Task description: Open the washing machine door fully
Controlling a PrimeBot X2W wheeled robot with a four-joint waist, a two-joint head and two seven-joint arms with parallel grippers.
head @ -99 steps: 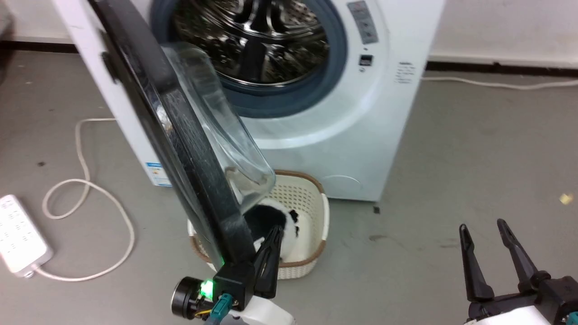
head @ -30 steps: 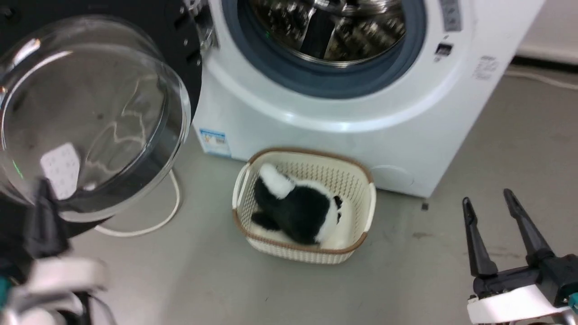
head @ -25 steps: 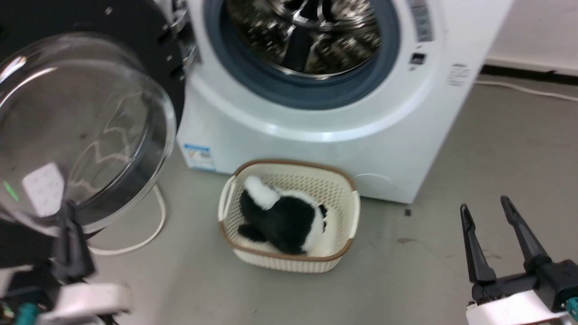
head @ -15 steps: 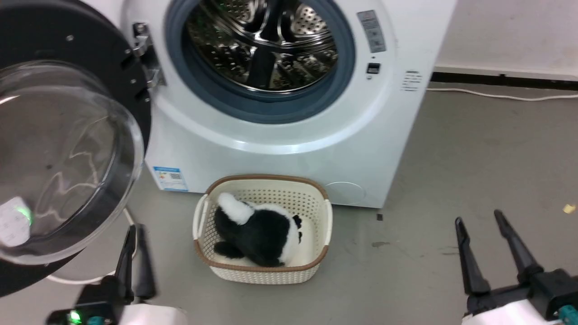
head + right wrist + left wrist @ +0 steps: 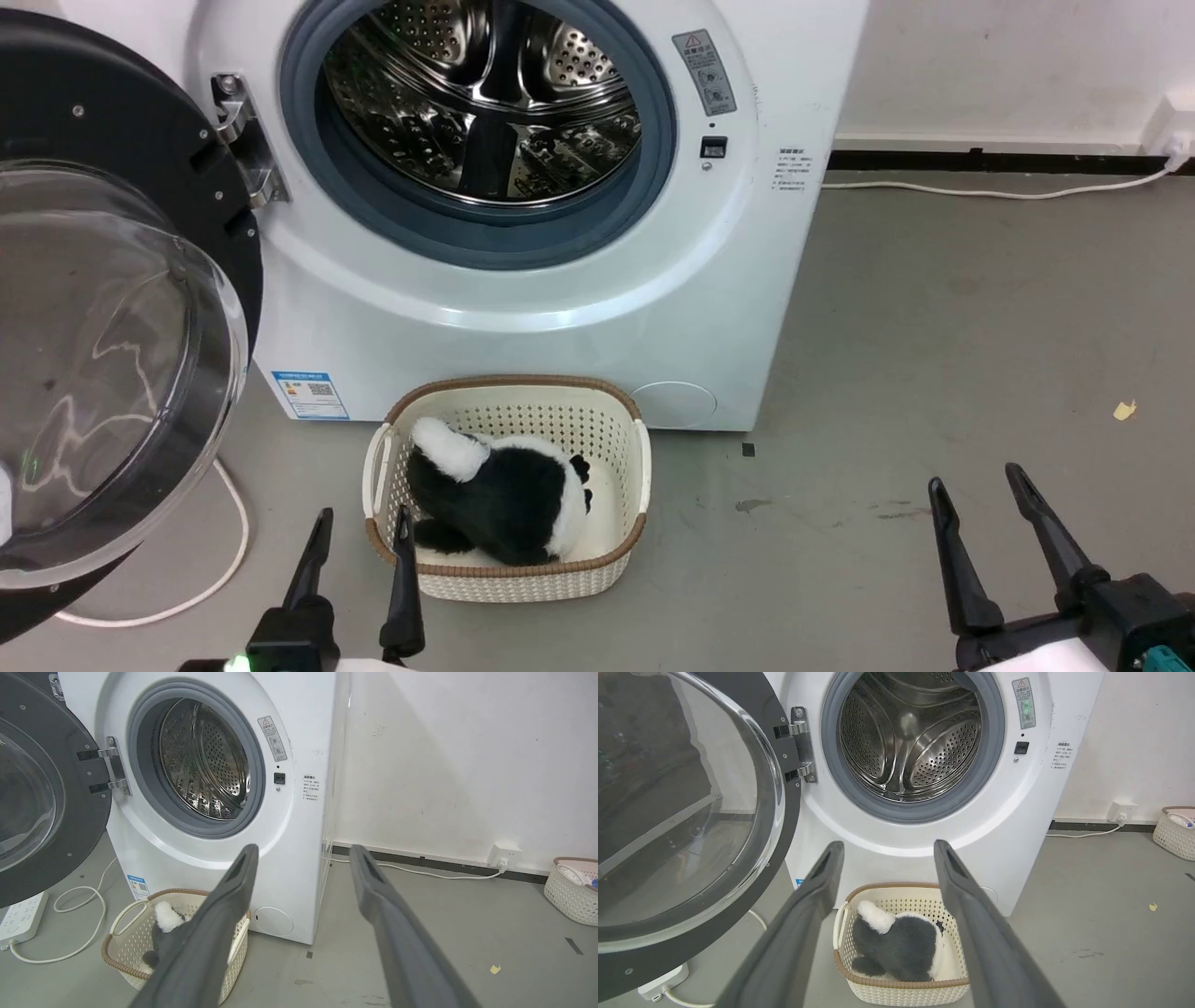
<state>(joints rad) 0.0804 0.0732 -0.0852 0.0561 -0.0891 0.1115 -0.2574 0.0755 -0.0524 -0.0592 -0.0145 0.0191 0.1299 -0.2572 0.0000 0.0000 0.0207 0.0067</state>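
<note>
- i see the washing machine door [image 5: 103,327] swung wide to my left. it hangs on its metal hinge [image 5: 245,140] at the left edge of the white washing machine [image 5: 523,322].
- the door's inner face, with the bulging clear glass bowl, is turned toward me.
- the door stands clear of the drum mouth [image 5: 481,103], so the grey rubber ring and the steel inside are in plain sight.
- my left gripper [image 5: 364,511] sits low at the bottom of the head view, released: its fingers are spread and nothing is between them. it is apart from the door, to the right of the lower rim.
- in the left wrist view those two fingers frame the machine's front, with the basket below.
- my right gripper [image 5: 973,476] hovers at lower right over the grey floor [image 5: 934,327]. its fingers are spread too and hold nothing, well apart from the machine.
- a cream basket [image 5: 509,383] with a brown rim stands on the floor just in front of the machine, with a black and white plush toy [image 5: 495,495] lying in it.
- a white cable [image 5: 229,523] curls on the floor below the door.
</note>
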